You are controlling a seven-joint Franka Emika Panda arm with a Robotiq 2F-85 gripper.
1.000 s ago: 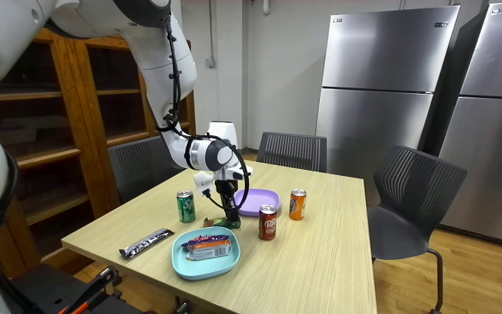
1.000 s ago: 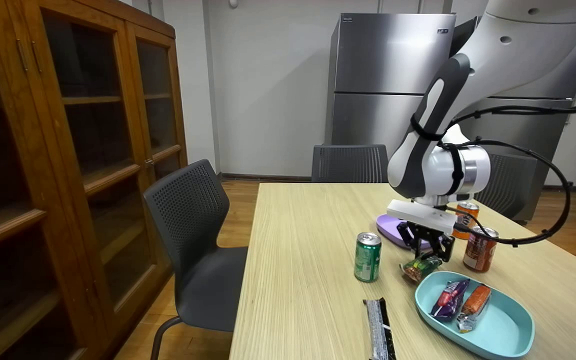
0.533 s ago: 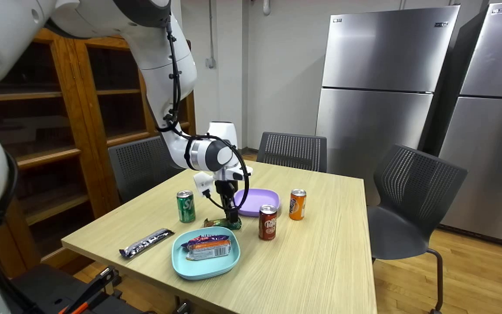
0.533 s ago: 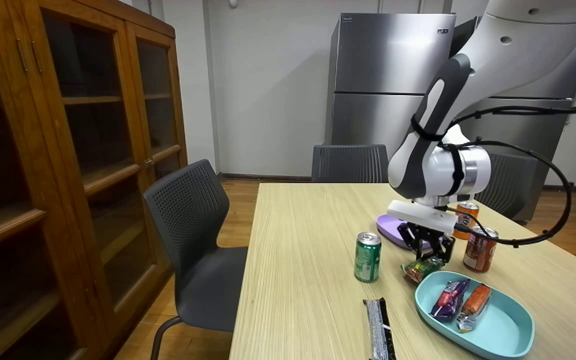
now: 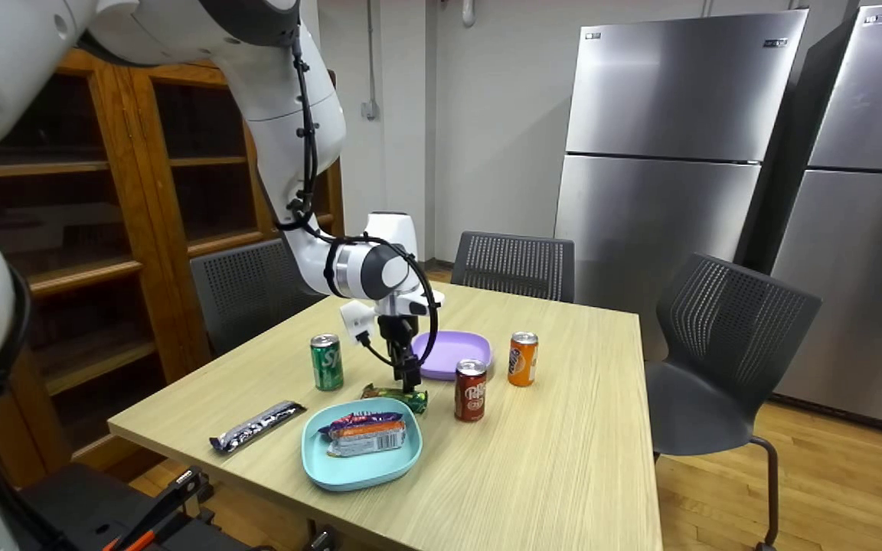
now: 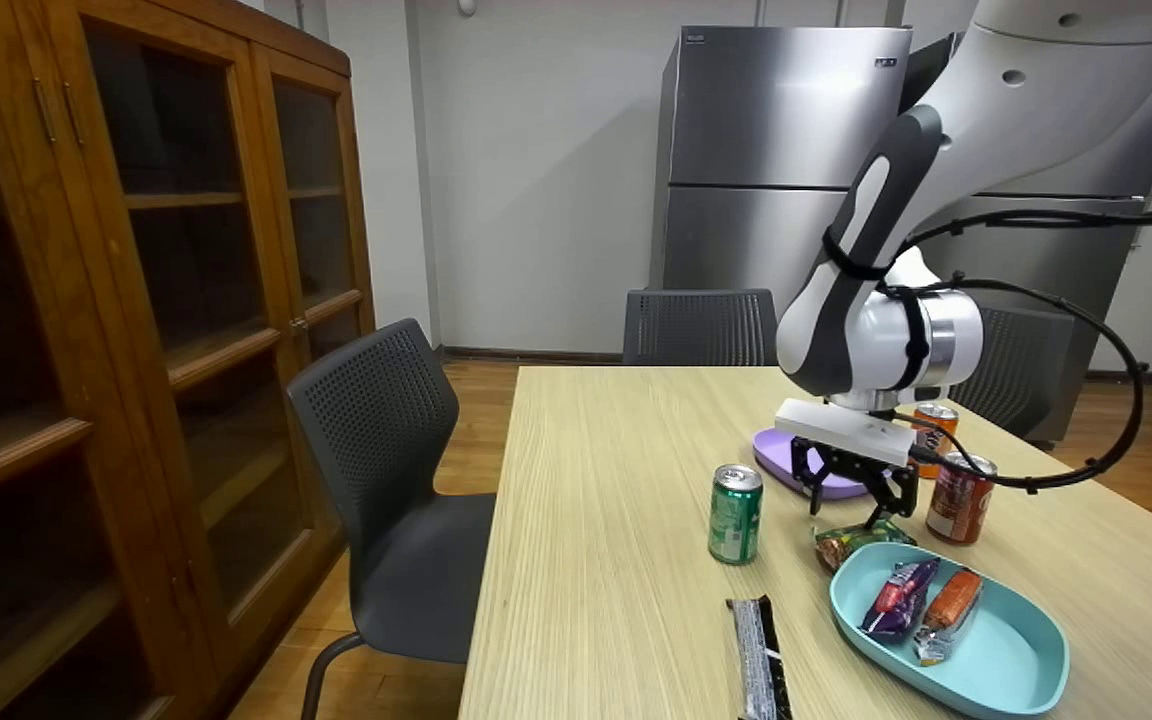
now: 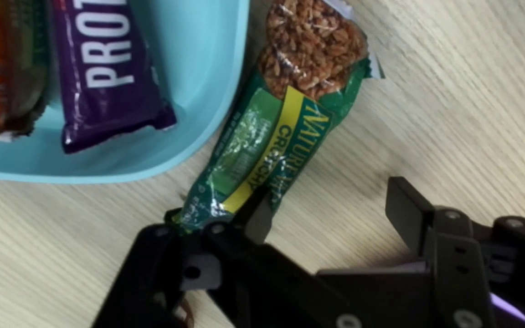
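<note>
Got jaws spread wide, holding zilch. See green granola bar (image 7: 285,132) on counter (image 7: 463,105) beside blue tray (image 7: 198,50), lengthwise at slant to gap, mostly past one fingertip (image 7: 261,221), can't tell if touching.

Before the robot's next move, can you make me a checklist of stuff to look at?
1. Is the gripper open? Ok: its fingers stand apart.
2. Is the green granola bar between them? Not ok: in the wrist view it lies mostly outside the gap.
3. Is nothing touching that bar? Cannot tell: one finger overlaps its end there.
4. Is there room in the blue tray? Ok: bare space beside the purple bar and orange bar.
5. Are the green can, dark red can and orange can upright? Ok.
</note>
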